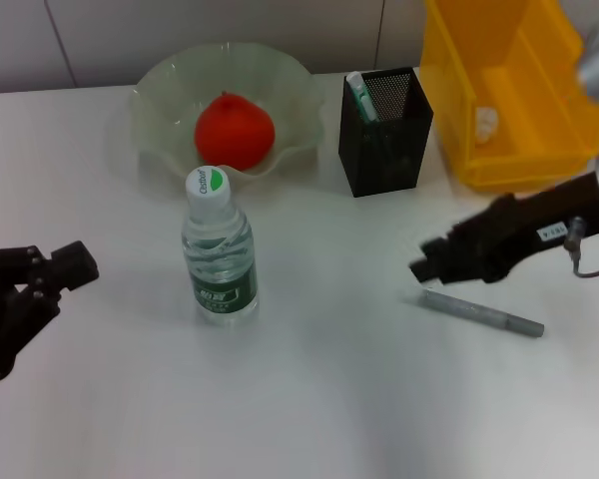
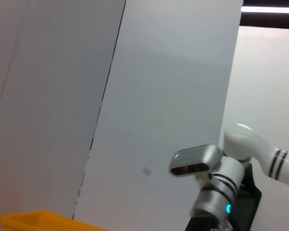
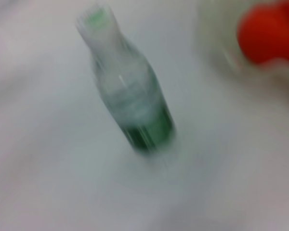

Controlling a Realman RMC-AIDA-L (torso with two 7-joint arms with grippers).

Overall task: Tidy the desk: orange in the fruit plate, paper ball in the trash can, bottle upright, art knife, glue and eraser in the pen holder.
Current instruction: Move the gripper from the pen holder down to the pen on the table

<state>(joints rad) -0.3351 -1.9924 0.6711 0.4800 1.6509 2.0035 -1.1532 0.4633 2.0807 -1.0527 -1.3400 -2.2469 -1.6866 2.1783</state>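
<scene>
Left tool (image 1: pixel 55 274) raised well above the near left edge of the white counter (image 1: pixel 309 399), fingers nearly closed, holding nothing. Right tool (image 1: pixel 429 267) reaching in from the right side, low over the counter; cannot tell if open or closed. Just under and a bit in front of the right tool, the gray art knife (image 1: pixel 484 313), lying flat on the counter, not held. Between the two tools, nearer the left one, the water bottle (image 1: pixel 218 249), standing upright with its white and green cap on top; seen too from the right wrist camera (image 3: pixel 130 108), blurry. Farther back past the bottle, the pale fruit plate (image 1: pixel 160 95) with wavy edges, and the orange (image 1: pixel 235 130) sitting inside it. Behind the right tool and a little to its left, the black mesh pen holder (image 1: pixel 389 140), upright, with a white and green thing (image 1: pixel 360 97) poking out of it. Farthest back on the right tool's side, the yellow trash can (image 1: pixel 524 120), with something white (image 1: pixel 486 122) lying inside.
</scene>
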